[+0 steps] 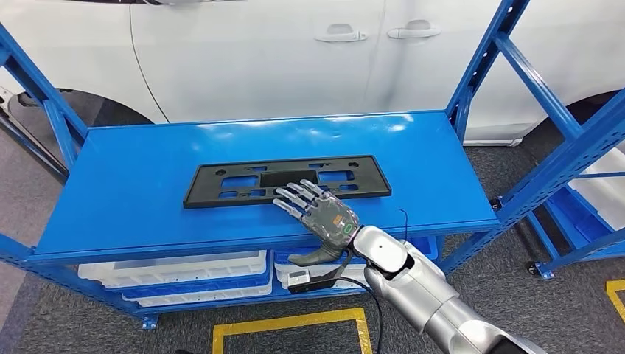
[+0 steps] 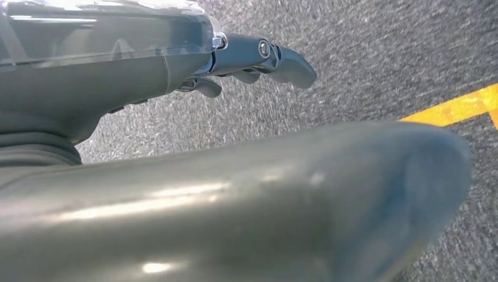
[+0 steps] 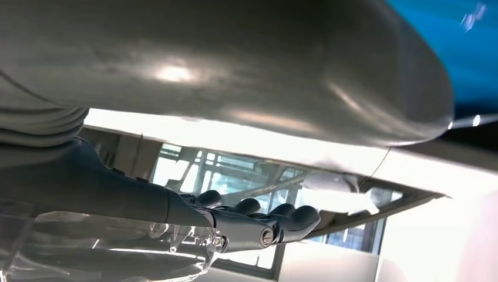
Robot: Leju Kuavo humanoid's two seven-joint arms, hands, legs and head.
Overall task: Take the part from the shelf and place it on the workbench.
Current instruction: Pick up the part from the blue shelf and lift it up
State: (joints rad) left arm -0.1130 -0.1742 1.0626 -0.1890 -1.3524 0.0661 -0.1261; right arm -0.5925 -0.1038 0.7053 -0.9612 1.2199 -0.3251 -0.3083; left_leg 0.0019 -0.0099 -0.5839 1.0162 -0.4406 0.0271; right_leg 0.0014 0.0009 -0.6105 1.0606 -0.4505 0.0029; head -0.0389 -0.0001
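One black part (image 1: 287,181) lies flat on the blue shelf (image 1: 147,184), long axis running nine to three o'clock. Right hand (image 1: 324,217) hovers over its near edge, fingers (image 1: 295,199) apart; left hand (image 2: 176,53) holds nothing, fingers loosely apart.

Blue shelf (image 1: 147,192) top carries a flat black part (image 1: 221,184) lying lengthwise

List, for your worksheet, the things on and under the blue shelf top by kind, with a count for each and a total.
Black flat part on the shelf top: 1
White and blue trays under the shelf top: 5 at least; the right stack is partly hidden
Right hand, fingers over the part: 1
Total: 7 at least
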